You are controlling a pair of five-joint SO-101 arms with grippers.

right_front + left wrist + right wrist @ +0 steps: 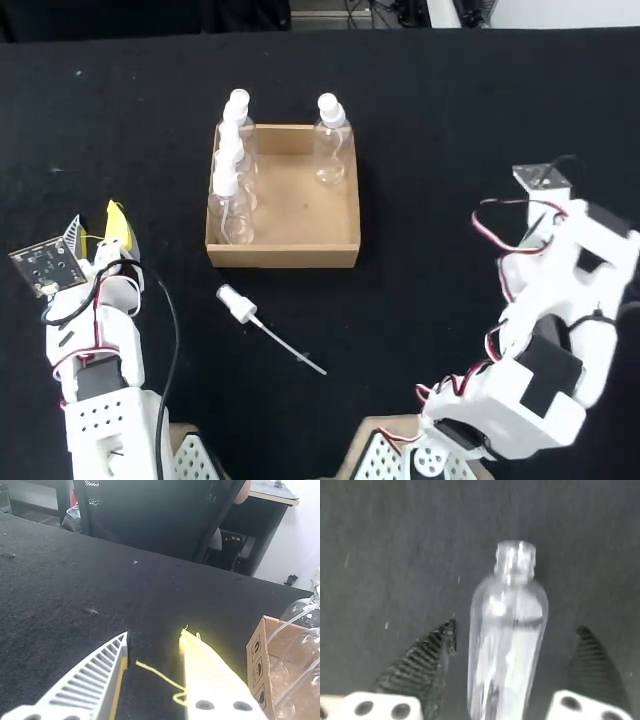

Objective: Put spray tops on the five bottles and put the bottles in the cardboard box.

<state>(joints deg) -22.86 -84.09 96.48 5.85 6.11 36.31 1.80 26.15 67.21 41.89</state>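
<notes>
Lying inside the right gripper (516, 627), jaws wide open, is a bottle (507, 630) with no top. A spray top (240, 303) lies by the box (283, 255), which holds four capped bottles (331, 140). The left gripper (154, 634) is open too.

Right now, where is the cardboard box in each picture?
High view: cardboard box mid-table, capped bottles inside.
Left wrist view: its corner, beyond the left gripper.
Right wrist view: instead, a capless bottle against the black tabletop.
Shared landmark: the black tabletop.
</notes>
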